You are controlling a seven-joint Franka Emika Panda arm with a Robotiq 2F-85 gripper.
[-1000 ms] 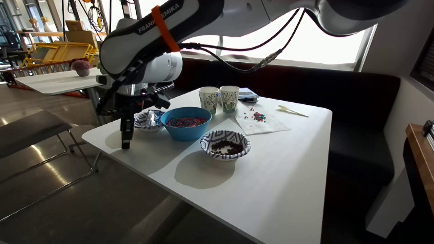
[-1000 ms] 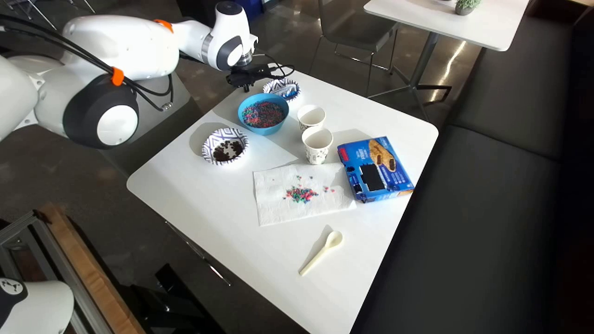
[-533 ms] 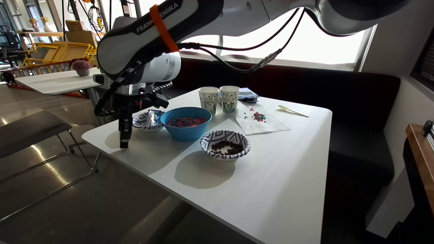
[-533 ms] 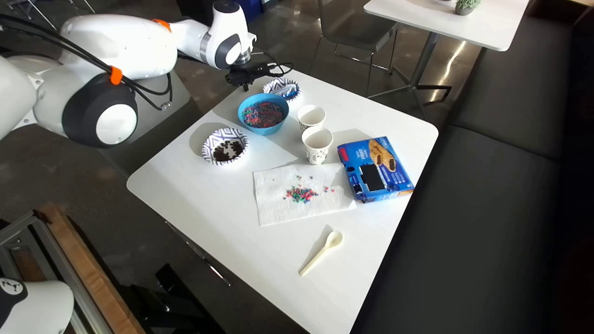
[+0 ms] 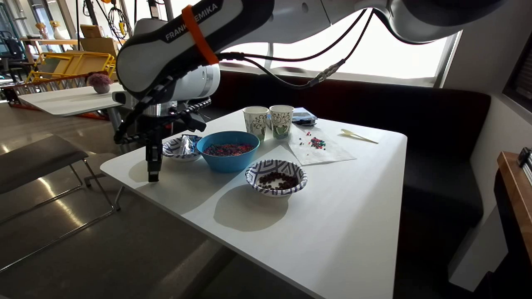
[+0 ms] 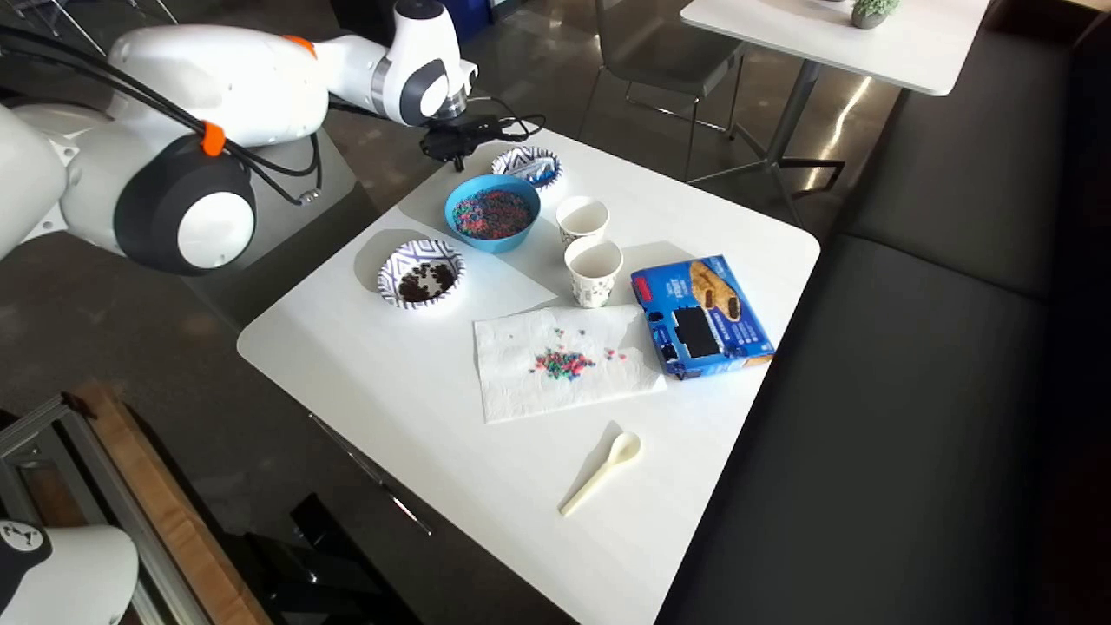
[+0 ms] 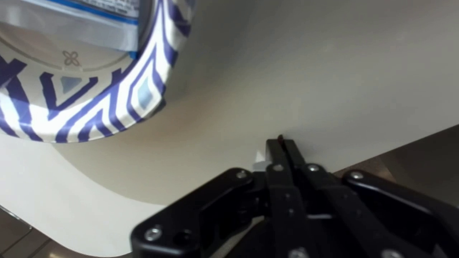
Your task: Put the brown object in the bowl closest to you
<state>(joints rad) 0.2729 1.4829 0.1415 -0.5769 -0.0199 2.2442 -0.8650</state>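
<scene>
A tiny dark reddish-brown object [image 7: 280,137] shows between my fingertips in the wrist view. My gripper [image 7: 284,142] is shut on it, low over the white table near its edge. In the exterior views the gripper [image 5: 153,177] [image 6: 459,163] points down, left of the bowls in one picture and behind the blue bowl [image 5: 228,165] in another. The blue bowl [image 6: 458,227] holds many small coloured pieces. A patterned paper bowl [image 5: 272,166] [image 6: 424,250] holds dark brown pieces. Another patterned bowl [image 5: 171,154] [image 6: 510,158] holds a packet and also shows in the wrist view [image 7: 143,93].
Two paper cups [image 5: 255,123] [image 6: 594,276] stand beside the blue bowl. A napkin [image 6: 521,395] with scattered coloured pieces, a blue box [image 6: 668,295] and a pale spoon [image 6: 608,464] lie on the table [image 5: 332,232]. The table's edge is close to the gripper.
The arm has shifted very slightly, leftward in the exterior views. The gripper stays low over the same spot, and the bowls and other objects have not moved.
</scene>
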